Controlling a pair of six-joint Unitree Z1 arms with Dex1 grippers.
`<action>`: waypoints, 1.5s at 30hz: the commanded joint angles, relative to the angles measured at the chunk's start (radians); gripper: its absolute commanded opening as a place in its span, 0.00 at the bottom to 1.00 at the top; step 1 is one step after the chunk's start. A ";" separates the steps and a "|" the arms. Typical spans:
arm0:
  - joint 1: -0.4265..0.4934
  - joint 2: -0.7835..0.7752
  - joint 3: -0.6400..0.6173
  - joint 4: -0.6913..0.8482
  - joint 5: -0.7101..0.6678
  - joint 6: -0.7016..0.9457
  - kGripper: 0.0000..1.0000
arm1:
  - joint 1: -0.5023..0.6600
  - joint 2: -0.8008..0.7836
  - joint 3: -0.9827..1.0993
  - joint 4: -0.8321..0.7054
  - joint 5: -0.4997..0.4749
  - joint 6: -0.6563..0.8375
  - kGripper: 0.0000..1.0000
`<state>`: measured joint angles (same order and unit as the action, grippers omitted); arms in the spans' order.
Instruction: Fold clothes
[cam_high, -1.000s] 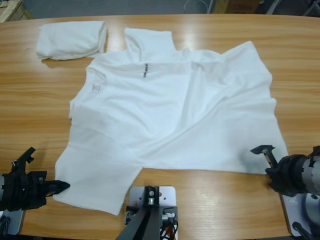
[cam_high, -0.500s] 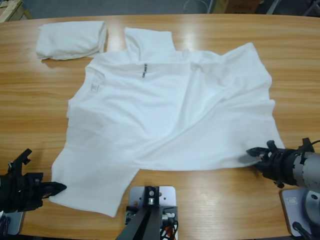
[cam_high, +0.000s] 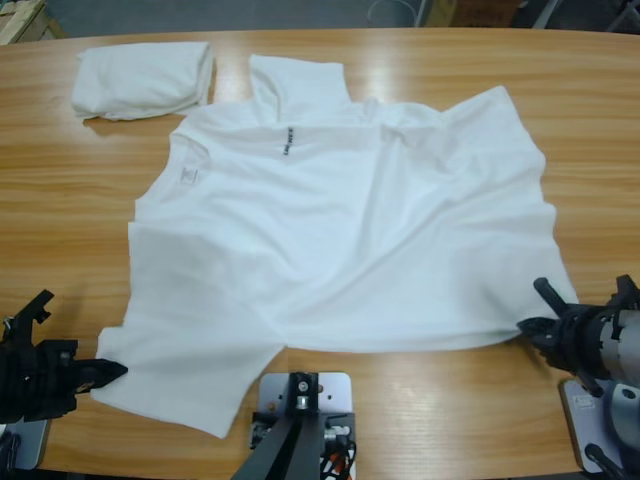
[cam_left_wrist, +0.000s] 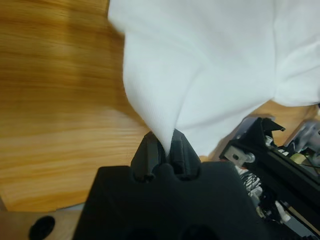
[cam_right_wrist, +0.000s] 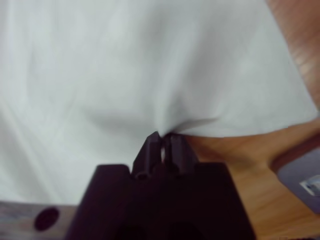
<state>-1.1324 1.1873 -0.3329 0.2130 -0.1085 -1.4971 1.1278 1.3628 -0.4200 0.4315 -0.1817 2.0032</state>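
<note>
We count two white T-shirts on the wooden table. The spread T-shirt lies flat in the middle of the table, with one short dark line of lettering on its chest. The folded T-shirt rests beyond the spread T-shirt's far left corner, just beside one sleeve. We see two grippers, one at each near corner of the spread T-shirt. The left gripper has its fingers clamped on the cloth of the near left corner. The right gripper has its fingers pressed together on the hem at the near right corner.
</note>
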 joint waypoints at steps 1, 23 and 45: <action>-0.073 -0.222 -0.239 0.425 0.012 -0.119 0.00 | 0.012 -0.131 -0.142 0.225 0.096 -0.056 0.00; -0.367 -0.142 -0.559 0.677 0.113 -0.359 0.00 | 0.086 -0.251 -0.312 0.494 0.076 -0.152 0.00; 0.158 0.083 -0.572 0.487 0.078 0.196 0.00 | -0.215 -0.136 -0.298 0.315 0.013 -0.550 0.00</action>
<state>-1.0781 1.1667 -0.9100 0.7836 0.0094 -1.3869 1.0560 1.1664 -0.7370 0.7755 -0.1950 1.5747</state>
